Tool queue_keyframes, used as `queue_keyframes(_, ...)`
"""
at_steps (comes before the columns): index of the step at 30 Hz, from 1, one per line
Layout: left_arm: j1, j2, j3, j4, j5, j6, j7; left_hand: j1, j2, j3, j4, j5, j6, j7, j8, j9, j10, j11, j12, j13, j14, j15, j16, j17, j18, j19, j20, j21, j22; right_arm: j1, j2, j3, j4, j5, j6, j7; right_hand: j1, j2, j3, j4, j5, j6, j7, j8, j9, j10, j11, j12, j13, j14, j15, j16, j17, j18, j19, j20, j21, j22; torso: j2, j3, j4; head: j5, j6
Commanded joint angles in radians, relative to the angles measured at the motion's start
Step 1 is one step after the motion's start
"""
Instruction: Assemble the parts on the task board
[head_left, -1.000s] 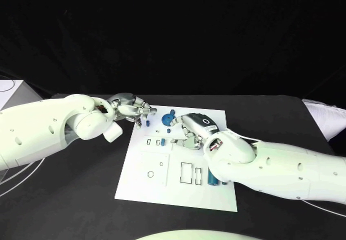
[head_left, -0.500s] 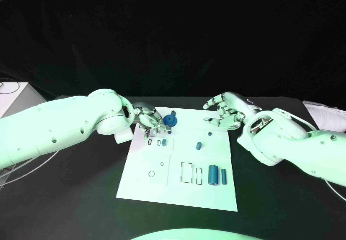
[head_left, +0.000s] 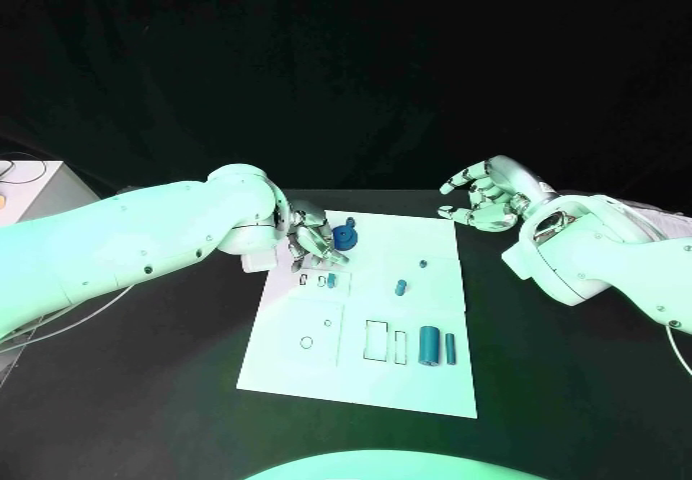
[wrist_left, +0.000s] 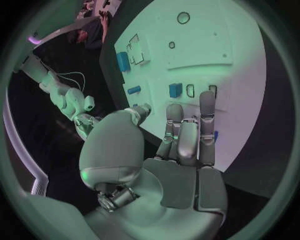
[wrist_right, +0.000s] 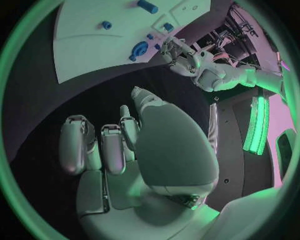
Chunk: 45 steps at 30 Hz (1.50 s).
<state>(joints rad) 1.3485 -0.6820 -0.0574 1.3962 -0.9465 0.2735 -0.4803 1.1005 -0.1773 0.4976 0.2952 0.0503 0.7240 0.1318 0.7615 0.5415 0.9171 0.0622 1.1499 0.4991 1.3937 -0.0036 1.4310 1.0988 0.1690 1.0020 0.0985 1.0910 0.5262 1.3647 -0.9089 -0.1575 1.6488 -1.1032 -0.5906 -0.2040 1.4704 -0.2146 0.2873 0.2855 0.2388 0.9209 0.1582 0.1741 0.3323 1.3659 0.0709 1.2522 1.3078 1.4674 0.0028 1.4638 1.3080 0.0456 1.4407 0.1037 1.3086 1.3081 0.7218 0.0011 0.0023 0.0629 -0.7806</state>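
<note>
Hovering hands over task board (head_left: 361, 330)
L hand (head_left: 312, 243) w/ fingers extended, hovering at board's edge, holding nothing; R hand (head_left: 490, 195) spread, empty, off the worktop.

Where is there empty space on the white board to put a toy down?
The task board is bare along its near edge, below the two flat-lying blue cylinders, and along its far right side. It is crowded at the far left corner, where the left hand hovers beside the blue wheel.

I see the white task board (head_left: 368, 375) lying flat on the surface, small blue parts (head_left: 428, 345) scattered across it, some standing in slots.
</note>
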Motion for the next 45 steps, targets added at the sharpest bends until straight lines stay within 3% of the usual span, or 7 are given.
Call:
queue_keyframes(1, 0.004, 0.01, -0.001, -0.003, -0.061, 0.089, -0.026, -0.018, -0.001, -0.009, 0.0, 0.0, 0.005, -0.002, 0.006, 0.004, 0.005, -0.005, 0.007, 0.002, 0.007, -0.002, 0.003, 0.0, 0.016, 0.0, -0.002, 0.003, -0.002, 0.003, -0.003, 0.001, -0.007, 0.039, -0.014, 0.017, -0.003, -0.012, 0.008, 0.0, 0.006, 0.004, -0.002, 0.007, 0.001, -0.006, -0.002, -0.007, 0.018, 0.054, -0.007, -0.006, 0.1, 0.017, -0.006, -0.001, -0.005, 0.113, 0.002, 0.0011, -0.0012, 0.003, -0.004)
queue_keyframes(15, 0.006, 0.021, -0.001, -0.015, -0.072, 0.118, -0.032, -0.038, 0.005, -0.022, 0.0, 0.0, 0.01, -0.007, 0.019, 0.018, 0.012, -0.009, 0.017, 0.017, 0.013, -0.006, 0.008, 0.017, 0.015, 0.002, -0.004, 0.007, 0.003, 0.005, -0.003, 0.001, -0.021, 0.046, -0.005, -0.003, -0.01, -0.016, 0.01, 0.002, 0.008, 0.0, -0.001, 0.008, 0.001, -0.007, -0.001, -0.008, 0.016, 0.054, -0.007, -0.007, 0.099, 0.017, -0.006, -0.002, -0.007, 0.113, 0.001, -0.0021, 0.0003, 0.0, -0.016)
queue_keyframes(22, 0.006, 0.029, -0.004, -0.026, -0.072, 0.13, -0.035, -0.039, 0.005, -0.024, 0.0, 0.0, 0.01, -0.008, 0.02, 0.019, 0.012, -0.009, 0.017, 0.017, 0.013, -0.006, 0.008, 0.017, 0.015, 0.003, -0.004, 0.008, 0.005, 0.005, -0.002, 0.001, -0.024, 0.048, 0.0, -0.009, -0.014, -0.017, 0.011, 0.002, 0.009, -0.004, -0.001, 0.009, 0.001, -0.007, -0.001, -0.008, 0.016, 0.053, -0.007, -0.008, 0.099, 0.017, -0.006, -0.002, -0.007, 0.113, 0.002, -0.0014, -0.0019, 0.0, -0.022)
queue_keyframes(26, 0.005, 0.031, -0.006, -0.027, -0.072, 0.135, -0.035, -0.04, 0.007, -0.023, 0.0, 0.0, 0.009, -0.008, 0.021, 0.02, 0.011, -0.01, 0.017, 0.017, 0.014, -0.006, 0.009, 0.019, 0.015, 0.003, -0.005, 0.008, 0.004, 0.005, -0.003, 0.001, -0.024, 0.048, 0.003, -0.013, -0.014, -0.017, 0.011, 0.002, 0.009, -0.004, -0.001, 0.009, 0.001, -0.007, -0.001, -0.008, 0.016, 0.053, -0.007, -0.008, 0.099, 0.017, -0.006, -0.002, -0.007, 0.113, 0.0, -0.0013, 0.0006, -0.002, -0.025)
queue_keyframes(34, 0.005, 0.029, -0.009, -0.024, -0.072, 0.15, -0.037, -0.021, 0.008, -0.017, -0.004, 0.0, 0.003, -0.009, 0.023, 0.027, 0.004, -0.011, 0.016, 0.015, 0.013, -0.007, 0.009, 0.018, 0.016, 0.0, -0.006, 0.007, 0.001, 0.005, -0.003, 0.001, -0.024, 0.048, 0.004, -0.02, -0.015, -0.016, 0.012, 0.002, 0.009, -0.005, -0.001, 0.009, 0.001, -0.007, -0.001, -0.008, 0.015, 0.054, -0.007, -0.008, 0.099, 0.017, -0.006, -0.002, -0.007, 0.113, 0.001, -0.0011, -0.0004, -0.004, -0.029)
queue_keyframes(45, 0.004, 0.034, -0.02, -0.028, -0.06, 0.151, -0.038, -0.019, 0.008, -0.016, -0.003, 0.0, 0.002, -0.009, 0.023, 0.028, 0.002, -0.011, 0.015, 0.013, 0.013, -0.008, 0.009, 0.019, 0.015, 0.0, -0.006, 0.008, 0.001, 0.005, -0.001, 0.001, -0.027, 0.048, 0.009, -0.023, -0.016, -0.016, 0.012, 0.002, 0.01, -0.006, -0.001, 0.009, 0.001, -0.008, -0.001, -0.008, 0.015, 0.054, -0.007, -0.007, 0.099, 0.017, -0.006, -0.002, -0.007, 0.113, 0.001, -0.0013, 0.0001, -0.008, -0.033)
